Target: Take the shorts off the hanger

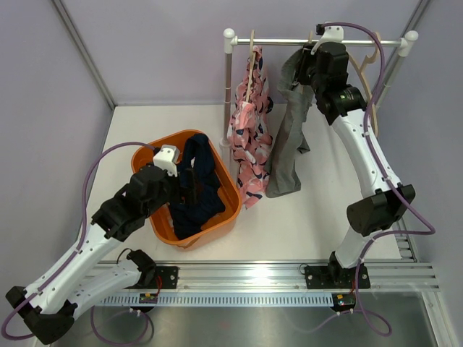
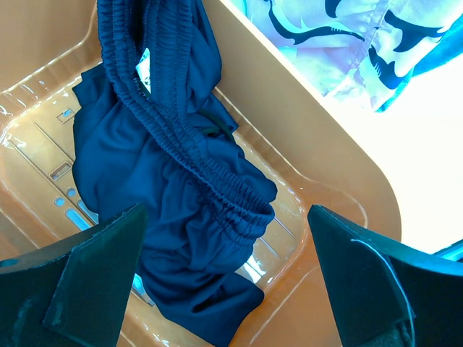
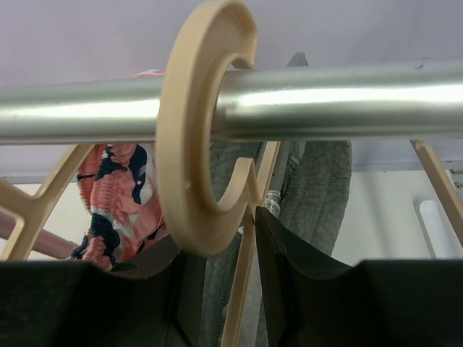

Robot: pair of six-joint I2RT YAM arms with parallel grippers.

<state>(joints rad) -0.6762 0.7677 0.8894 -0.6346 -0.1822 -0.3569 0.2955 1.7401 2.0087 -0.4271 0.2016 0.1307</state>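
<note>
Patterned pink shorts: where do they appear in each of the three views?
Top external: the patterned shorts hang upper middle, left of the grey shorts.
Left wrist: the shorts fill the top right corner, beyond the rim of the basket, colours washed out.
Right wrist: the shorts show at left, under the rail.
Landmarks: basket for left wrist, rail for right wrist.

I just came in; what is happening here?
Two robot arms are putting shorts on hangers. The navy shorts lie in the orange basket, under the left gripper, whose jaws are open. The right gripper is up at the rail, jaws either side of a hanger neck by the grey shorts. The pink shorts hang untouched.
</note>
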